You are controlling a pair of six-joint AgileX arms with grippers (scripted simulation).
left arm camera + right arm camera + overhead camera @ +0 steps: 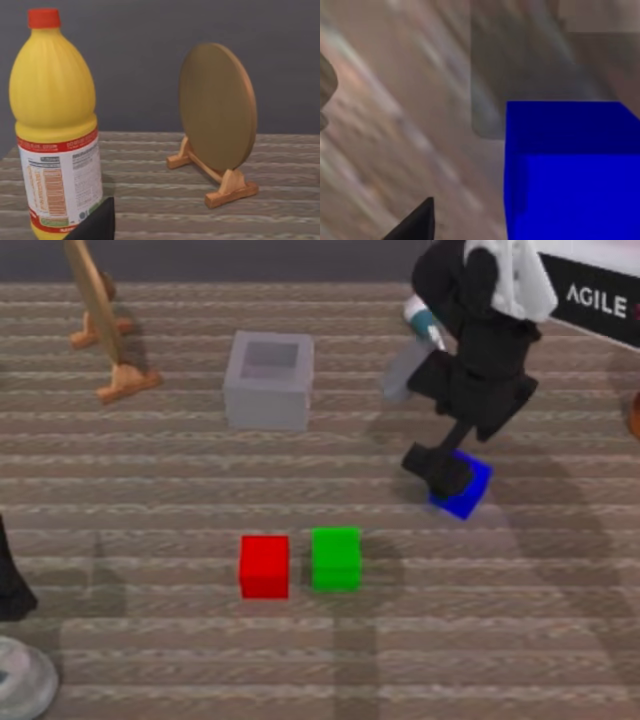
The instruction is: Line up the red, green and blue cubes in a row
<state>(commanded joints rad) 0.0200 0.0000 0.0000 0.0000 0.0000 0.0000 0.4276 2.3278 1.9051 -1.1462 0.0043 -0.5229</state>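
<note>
Left tool is seen only as a dark tip (95, 222) in its wrist view; opening cannot be told. Red cube (264, 566) and green cube (335, 558) are set side by side mid-counter, slightly apart. Right tool (448, 472) is positioned over the blue cube (467, 493), farther right; grip cannot be told.

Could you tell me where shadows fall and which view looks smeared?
Top view: the right arm's shadow spreads over the table beside the blue cube, and the red cube and green cube are evenly lit. Right wrist view: the wood grain is streaked. Left wrist view: crisp.
</note>
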